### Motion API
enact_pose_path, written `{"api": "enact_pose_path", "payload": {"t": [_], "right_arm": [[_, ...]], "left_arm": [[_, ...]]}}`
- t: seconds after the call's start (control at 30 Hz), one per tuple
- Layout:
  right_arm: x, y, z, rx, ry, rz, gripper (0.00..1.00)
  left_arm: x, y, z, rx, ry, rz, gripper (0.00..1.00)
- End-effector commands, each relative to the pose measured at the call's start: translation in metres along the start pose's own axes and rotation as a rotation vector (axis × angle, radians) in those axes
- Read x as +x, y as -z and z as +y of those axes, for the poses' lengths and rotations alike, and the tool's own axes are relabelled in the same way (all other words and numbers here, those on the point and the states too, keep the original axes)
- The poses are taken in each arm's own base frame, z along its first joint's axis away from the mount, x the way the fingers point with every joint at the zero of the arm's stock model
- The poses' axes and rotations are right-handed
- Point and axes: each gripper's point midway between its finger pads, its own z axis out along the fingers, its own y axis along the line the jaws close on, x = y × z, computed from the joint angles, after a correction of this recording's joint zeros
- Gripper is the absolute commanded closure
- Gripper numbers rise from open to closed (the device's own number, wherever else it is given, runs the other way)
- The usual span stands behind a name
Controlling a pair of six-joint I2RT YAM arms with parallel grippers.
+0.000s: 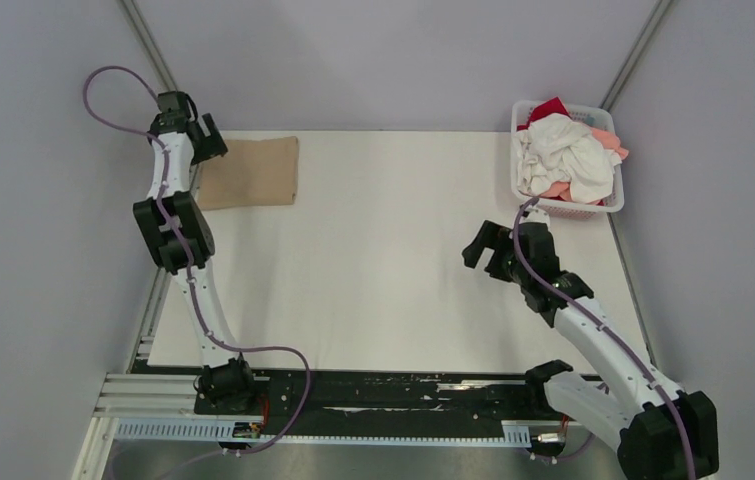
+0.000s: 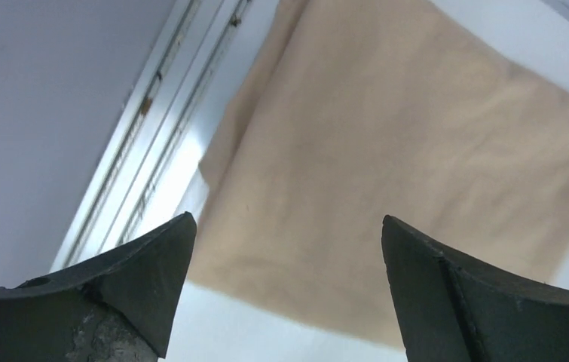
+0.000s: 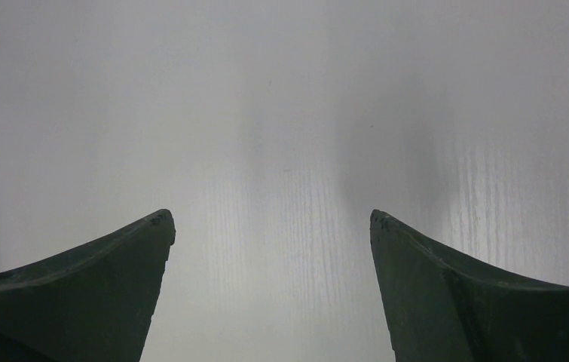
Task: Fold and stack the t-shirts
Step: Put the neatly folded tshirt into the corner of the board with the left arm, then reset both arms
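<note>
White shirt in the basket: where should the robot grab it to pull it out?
Pinch a raised fold on top of the white shirt, coming down from above. It lies crumpled over the other shirts, so its top is free, while the basket walls likely block the sides. The open right gripper is nearest.

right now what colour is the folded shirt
The folded shirt is plain tan, clearest in left wrist view.

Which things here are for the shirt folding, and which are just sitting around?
For the job:
tan t-shirt, folded flat
white t-shirt, coral-pink t-shirt and red t-shirt, heaped together
left gripper and right gripper, both open and holding nothing

Just there:
basket, holding that heap
table
</note>
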Motion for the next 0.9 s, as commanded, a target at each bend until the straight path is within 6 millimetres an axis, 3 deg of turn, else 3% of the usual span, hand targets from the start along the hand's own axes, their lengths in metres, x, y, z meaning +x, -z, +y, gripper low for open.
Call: {"api": "enact_pose_path", "payload": {"t": [0.0, 0.1, 0.13, 0.17, 0.2, 0.23, 0.27, 0.3, 0.33, 0.37, 0.4, 0.43, 0.47, 0.57, 0.87], "right_arm": [[-0.011, 0.012, -0.001, 0.008, -0.030, -0.050, 0.00], [-0.017, 0.020, -0.003, 0.009, -0.024, -0.091, 0.00], [-0.018, 0.022, -0.004, 0.007, -0.025, -0.102, 0.00], [-0.018, 0.024, -0.004, 0.005, -0.024, -0.108, 0.00], [-0.017, 0.026, -0.004, 0.000, -0.019, -0.113, 0.00], [-0.017, 0.027, -0.005, -0.001, -0.016, -0.115, 0.00], [-0.017, 0.029, -0.006, -0.001, -0.012, -0.119, 0.00], [-0.016, 0.030, -0.008, 0.002, -0.010, -0.122, 0.00], [-0.015, 0.031, -0.010, 0.007, -0.008, -0.127, 0.00], [-0.013, 0.031, -0.012, 0.014, -0.009, -0.131, 0.00], [-0.012, 0.031, -0.015, 0.023, -0.012, -0.136, 0.00], [-0.011, 0.030, -0.017, 0.029, -0.012, -0.136, 0.00], [-0.009, 0.030, -0.019, 0.036, -0.012, -0.136, 0.00], [-0.003, 0.028, -0.025, 0.052, -0.026, -0.130, 0.00], [-0.006, 0.029, -0.030, 0.079, -0.032, -0.153, 0.00]], "left_arm": [[-0.050, 0.148, -0.040, 0.115, 0.147, -0.183, 0.00], [-0.015, 0.193, -0.073, 0.230, 0.151, -0.200, 0.00], [0.013, 0.212, -0.089, 0.284, 0.133, -0.214, 0.00], [0.026, 0.222, -0.097, 0.314, 0.138, -0.221, 0.00], [0.058, 0.242, -0.114, 0.383, 0.106, -0.243, 0.00], [0.070, 0.251, -0.124, 0.425, 0.104, -0.274, 0.00], [0.113, 0.264, -0.132, 0.460, 0.068, -0.252, 0.00], [0.126, 0.274, -0.141, 0.509, 0.063, -0.271, 0.00], [0.168, 0.287, -0.151, 0.578, 0.025, -0.232, 0.00], [0.201, 0.281, -0.150, 0.598, 0.001, -0.194, 0.00], [0.219, 0.301, -0.161, 0.674, -0.030, -0.198, 0.00], [0.247, 0.294, -0.157, 0.678, -0.059, -0.161, 0.00], [0.257, 0.305, -0.158, 0.701, -0.069, -0.169, 0.00], [0.281, 0.304, -0.140, 0.668, -0.067, -0.147, 0.00], [0.276, 0.306, -0.114, 0.609, -0.049, -0.234, 0.00]]}}
